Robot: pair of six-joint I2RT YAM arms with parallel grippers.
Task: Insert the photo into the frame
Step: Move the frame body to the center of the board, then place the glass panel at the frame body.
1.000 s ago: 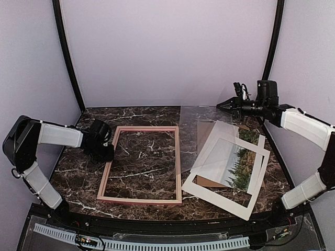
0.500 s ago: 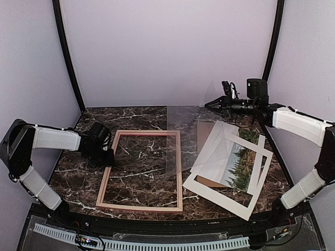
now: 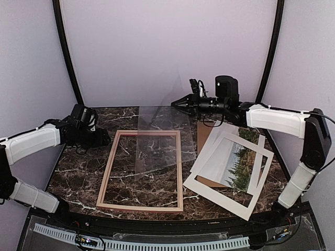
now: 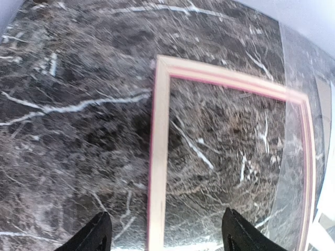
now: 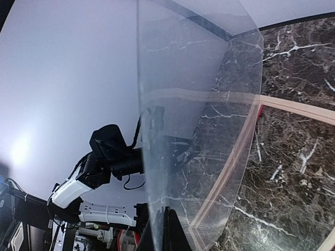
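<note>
- Left hand (image 3: 102, 138): I read the fingers (image 4: 97, 234) as spread wide with nothing between them. It sits by the far left corner of the frame (image 3: 107, 172) and does not touch it.
- Right hand (image 3: 177, 103): it is closed on the right edge of a clear sheet (image 3: 165, 138). In the right wrist view the fingertips (image 5: 168, 230) pinch that edge.
- Clear sheet: it hangs tilted from the right hand, over the right part of the frame.
- Frame: it lies flat on the marble desk (image 3: 78, 172), tan side up, with pink-red edges. Its opening shows bare desk.
- Photo (image 3: 242, 167): it lies to the right of the frame, outside it. The trees show through the opening of a white mat (image 3: 220, 201) lying across it.
- Brown backing board (image 3: 201, 137): it lies under the photo and the mat.
</note>
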